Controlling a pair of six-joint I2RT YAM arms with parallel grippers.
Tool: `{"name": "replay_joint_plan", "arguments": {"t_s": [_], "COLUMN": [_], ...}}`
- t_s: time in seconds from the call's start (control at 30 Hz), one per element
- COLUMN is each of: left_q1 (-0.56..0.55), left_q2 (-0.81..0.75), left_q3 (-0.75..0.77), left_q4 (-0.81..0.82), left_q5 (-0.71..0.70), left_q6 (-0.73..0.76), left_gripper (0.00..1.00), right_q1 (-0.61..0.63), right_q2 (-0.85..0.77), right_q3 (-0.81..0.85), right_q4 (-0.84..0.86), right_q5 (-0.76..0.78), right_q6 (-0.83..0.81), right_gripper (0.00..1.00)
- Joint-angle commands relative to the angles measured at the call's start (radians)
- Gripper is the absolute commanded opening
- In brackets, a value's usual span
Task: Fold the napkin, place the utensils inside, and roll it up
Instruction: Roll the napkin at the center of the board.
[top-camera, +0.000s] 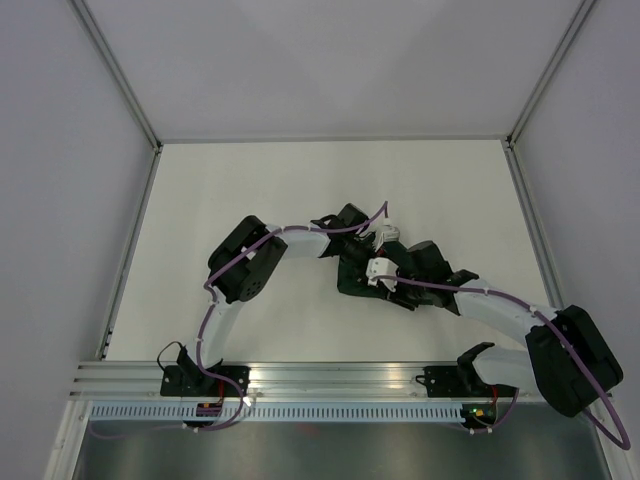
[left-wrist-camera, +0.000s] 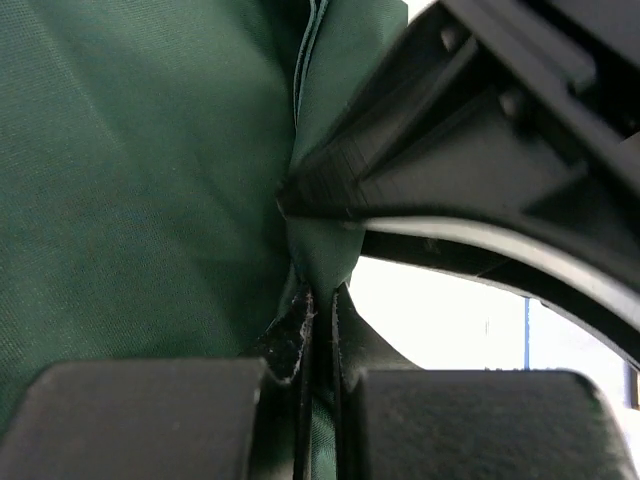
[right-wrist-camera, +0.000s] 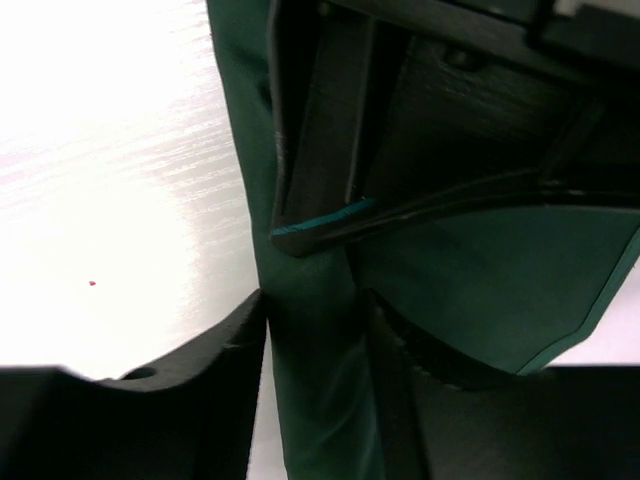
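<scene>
While your left gripper (left-wrist-camera: 322, 305) pinches a fold of the napkin (left-wrist-camera: 140, 180) tight, the right gripper (right-wrist-camera: 315, 320) is closing around a band of it, the cloth bunched between them over the middle of the table (top-camera: 250, 190). Folding looks unfinished to you; no utensils show, and rolling is left to do.

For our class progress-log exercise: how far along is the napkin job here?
Done: nothing finished; the napkin is bunched between the arms, not neatly folded. In hand: left gripper is shut on a fold, right gripper straddles another. Remaining: folding, utensils (none in view), rolling.
</scene>
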Motion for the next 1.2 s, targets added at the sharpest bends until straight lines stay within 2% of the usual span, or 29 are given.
{"name": "replay_joint_plan", "arguments": {"t_s": [0.0,0.13,0.17,0.27,0.4,0.53,0.83,0.97,1.1,1.17], "left_q1": [-0.009,-0.005,-0.005,0.003,0.02,0.04,0.078,0.086,0.09,0.099], "left_q2": [0.118,0.112,0.109,0.093,0.058,-0.002,-0.158,-0.197,-0.242,-0.302], "left_q3": [-0.056,-0.056,-0.056,-0.053,-0.048,-0.074,-0.176,-0.196,-0.231,-0.29], "left_q4": [-0.193,-0.2,-0.2,-0.198,-0.186,-0.117,0.075,0.093,0.119,0.197], "left_q5": [-0.183,-0.185,-0.183,-0.173,-0.168,-0.174,-0.231,-0.237,-0.312,-0.361], "left_q6": [0.015,0.012,0.01,0.001,-0.023,-0.077,-0.183,-0.194,-0.189,-0.206], "left_gripper": [0.05,0.15,0.22,0.3,0.4,0.43,0.45,0.46,0.47,0.48], "right_q1": [0.014,0.014,0.014,0.014,0.012,-0.005,-0.074,-0.106,-0.129,-0.147], "right_q2": [0.023,0.072,0.083,0.109,0.151,0.186,0.306,0.371,0.424,0.462], "right_q3": [0.003,0.035,0.052,0.073,0.101,0.139,0.237,0.279,0.332,0.354], "right_q4": [0.032,-0.014,-0.023,-0.057,-0.123,-0.176,-0.299,-0.348,-0.407,-0.443], "right_q5": [0.025,0.029,0.025,0.019,-0.001,-0.041,-0.12,-0.141,-0.167,-0.192], "right_q6": [-0.007,-0.011,-0.011,-0.004,-0.004,-0.011,-0.048,-0.071,-0.093,-0.11], "right_gripper": [0.46,0.24,0.17,0.1,0.06,0.04,0.01,0.0,0.0,0.01]}}
